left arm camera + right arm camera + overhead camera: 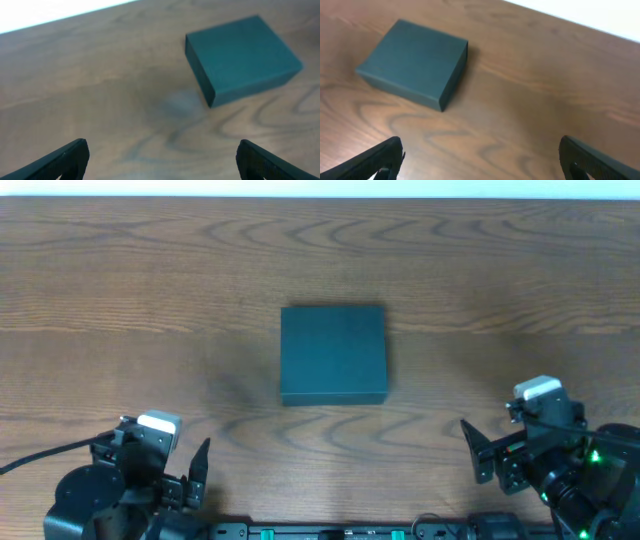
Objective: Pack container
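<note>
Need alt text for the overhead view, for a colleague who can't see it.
A closed dark teal box sits in the middle of a wooden table. The left gripper and right gripper are open near the bottom of the frame, touching nothing.

The dark teal-green rectangular box, the container [333,355], has a smooth, matt skin that looks like card or paper-covered board, evenly dull on its top and sides. The brown table [150,280] under it shows wavy wood grain with a smooth, low-sheen finish, and a hazy, dull smudge [177,102] lies just off the container's left side. The left gripper [162,161] and right gripper [481,159] have matt black fingers, seemingly plastic.
</note>
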`<state>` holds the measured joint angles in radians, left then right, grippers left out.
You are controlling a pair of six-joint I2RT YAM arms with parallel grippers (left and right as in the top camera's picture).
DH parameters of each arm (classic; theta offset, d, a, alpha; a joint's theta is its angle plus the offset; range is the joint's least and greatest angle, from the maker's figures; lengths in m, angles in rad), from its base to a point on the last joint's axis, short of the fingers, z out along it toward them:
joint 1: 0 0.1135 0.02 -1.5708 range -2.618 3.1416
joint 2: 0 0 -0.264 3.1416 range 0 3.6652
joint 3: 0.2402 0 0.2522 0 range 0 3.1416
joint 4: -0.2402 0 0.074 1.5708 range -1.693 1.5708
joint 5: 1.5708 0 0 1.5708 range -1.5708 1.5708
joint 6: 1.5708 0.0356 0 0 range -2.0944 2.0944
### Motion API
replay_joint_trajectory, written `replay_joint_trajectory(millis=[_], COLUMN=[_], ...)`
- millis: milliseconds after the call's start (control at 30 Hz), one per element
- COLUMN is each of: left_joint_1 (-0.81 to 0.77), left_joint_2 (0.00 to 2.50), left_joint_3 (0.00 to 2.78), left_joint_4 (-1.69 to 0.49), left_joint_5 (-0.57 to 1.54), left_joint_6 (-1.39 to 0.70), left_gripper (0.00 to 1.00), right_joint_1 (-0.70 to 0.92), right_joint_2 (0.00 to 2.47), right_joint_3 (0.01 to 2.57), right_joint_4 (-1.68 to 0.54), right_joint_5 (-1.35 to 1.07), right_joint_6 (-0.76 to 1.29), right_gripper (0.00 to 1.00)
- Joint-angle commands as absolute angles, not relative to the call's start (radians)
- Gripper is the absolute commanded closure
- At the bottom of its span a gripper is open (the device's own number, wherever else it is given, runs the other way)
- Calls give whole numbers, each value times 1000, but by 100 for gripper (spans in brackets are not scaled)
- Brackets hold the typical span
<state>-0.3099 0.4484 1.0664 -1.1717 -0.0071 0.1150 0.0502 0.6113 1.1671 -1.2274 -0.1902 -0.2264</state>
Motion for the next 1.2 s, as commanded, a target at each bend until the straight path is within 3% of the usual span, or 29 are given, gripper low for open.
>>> replay_joint_trajectory(millis=[0,367,767,1167], left_joint_1=[-315,-268,-64,-52], left_joint_2=[440,381,111,39], left_joint_3=[1069,1066,741,351], left_joint_4=[-1209,-1257,-937,-562], left_joint_5=[-7,-59,-27,39], left_joint_6=[108,153,161,160], left_gripper=[5,5,5,5], right_joint_1=[59,59,59,59], right_joint_2=[608,608,608,608], right_joint_3=[1164,1164,1164,1164], right_joint_4=[-1242,-1276,-1276,-1276], right_joint_5=[-199,-199,-199,-199], right_joint_6=[-214,-213,-214,-214], right_gripper=[1,1,1,1])
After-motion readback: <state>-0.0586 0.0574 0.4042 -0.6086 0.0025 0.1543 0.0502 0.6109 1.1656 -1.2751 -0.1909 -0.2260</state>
